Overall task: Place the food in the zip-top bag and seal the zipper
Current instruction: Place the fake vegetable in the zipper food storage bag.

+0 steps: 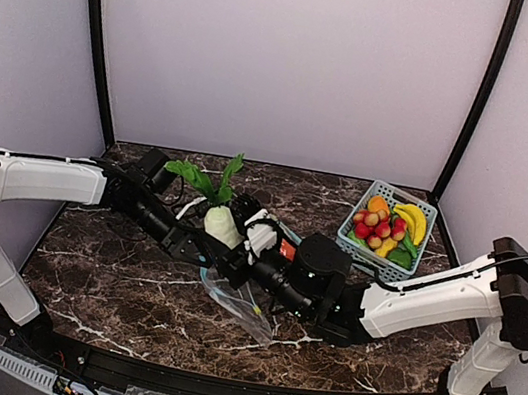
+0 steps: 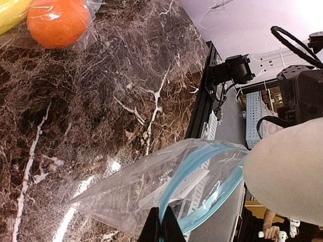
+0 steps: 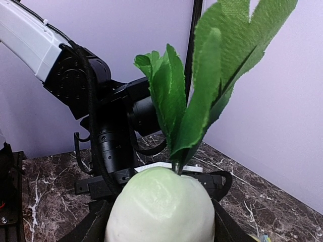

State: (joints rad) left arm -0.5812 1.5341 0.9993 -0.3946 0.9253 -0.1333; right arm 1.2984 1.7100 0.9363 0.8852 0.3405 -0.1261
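Note:
The white radish (image 3: 161,206), a piece of the food with tall green leaves (image 3: 202,91), sits between the pads of my right gripper (image 3: 161,224), which is shut on it. From above, the radish (image 1: 222,224) hangs just over the mouth of the clear zip-top bag (image 1: 242,300). My left gripper (image 2: 161,228) is shut on the bag's blue zipper rim (image 2: 202,166) and holds the mouth open. The radish (image 2: 287,171) fills the right of the left wrist view. An orange ball (image 2: 55,20) and a yellow piece (image 2: 12,10) lie under clear plastic.
A grey-blue basket (image 1: 370,193) with several more toy fruits stands at the back right. The two arms cross over the middle of the dark marble table (image 1: 108,283). The table's near edge and black frame (image 2: 199,116) run beside the bag.

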